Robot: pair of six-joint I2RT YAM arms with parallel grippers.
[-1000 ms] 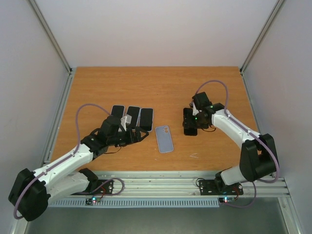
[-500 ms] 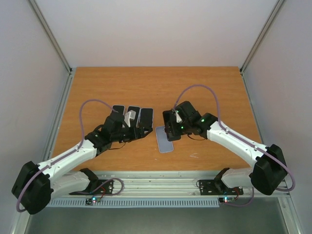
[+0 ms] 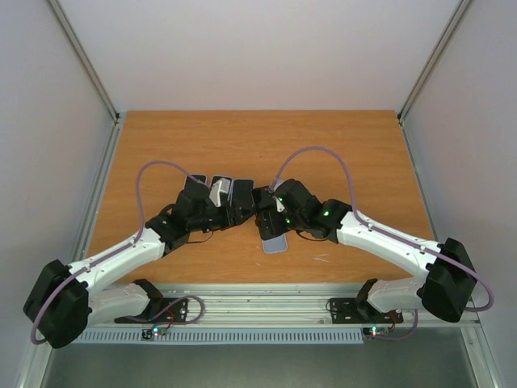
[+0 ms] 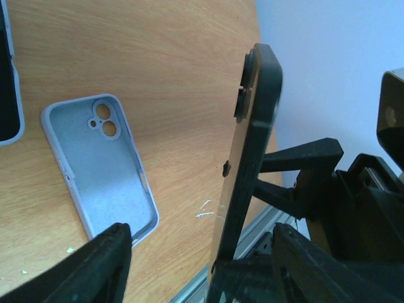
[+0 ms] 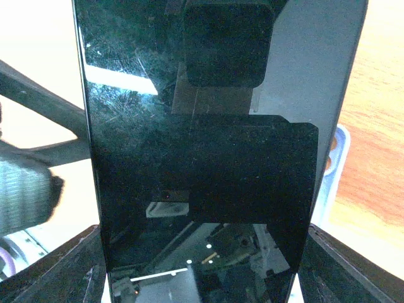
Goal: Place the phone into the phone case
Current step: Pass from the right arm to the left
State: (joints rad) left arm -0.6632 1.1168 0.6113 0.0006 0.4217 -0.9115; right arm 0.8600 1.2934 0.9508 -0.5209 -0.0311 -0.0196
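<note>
The black phone is held upright across its width, and my right gripper is shut on it. In the left wrist view the phone shows edge-on between the fingers of my left gripper, with a wide gap on its left side. That gripper is open. The pale blue phone case lies face up on the table, just below the two grippers. From above, the left gripper and right gripper meet over the case, whose far end is hidden.
Dark phones lie side by side on the wooden table, partly under my left arm; one shows at the edge of the left wrist view. An aluminium rail runs along the near edge. White walls enclose the sides.
My right arm has swung left with the phone, from the right of the table to above the case. My left gripper has reached toward it and its jaws have narrowed around the phone.
</note>
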